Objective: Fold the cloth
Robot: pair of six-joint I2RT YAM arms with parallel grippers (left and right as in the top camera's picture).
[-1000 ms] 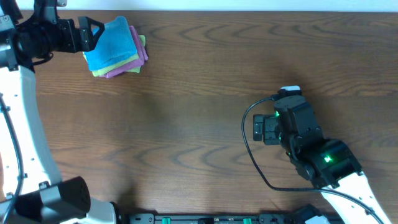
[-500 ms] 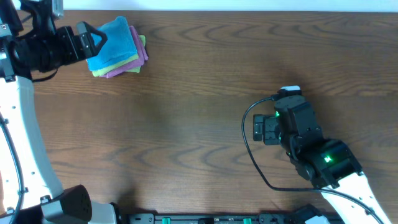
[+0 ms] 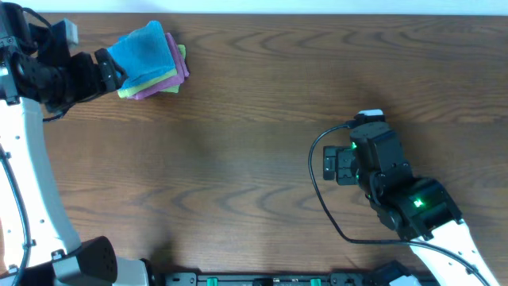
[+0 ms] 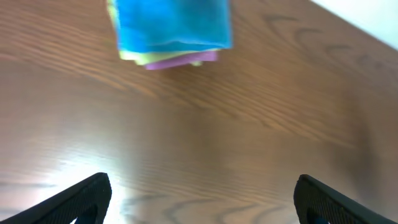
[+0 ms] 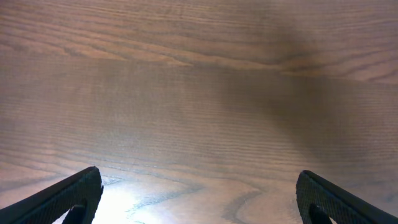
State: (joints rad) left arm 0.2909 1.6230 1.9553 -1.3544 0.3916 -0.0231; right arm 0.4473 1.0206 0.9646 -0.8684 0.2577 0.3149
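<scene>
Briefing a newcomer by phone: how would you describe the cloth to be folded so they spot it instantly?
On the wooden table, look to the far left corner, just ahead of the left hand. A stack of four cloths lies there; the cloth is the bright blue top one, over the lime-green cloths and pink-purple cloth.

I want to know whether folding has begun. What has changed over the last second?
The left gripper has drawn back from the blue cloth, moving left and toward the table's near side. It is open and holds nothing. The blue cloth lies where it was, on top of the green cloths and the purple cloth. The right gripper has not moved.
</scene>
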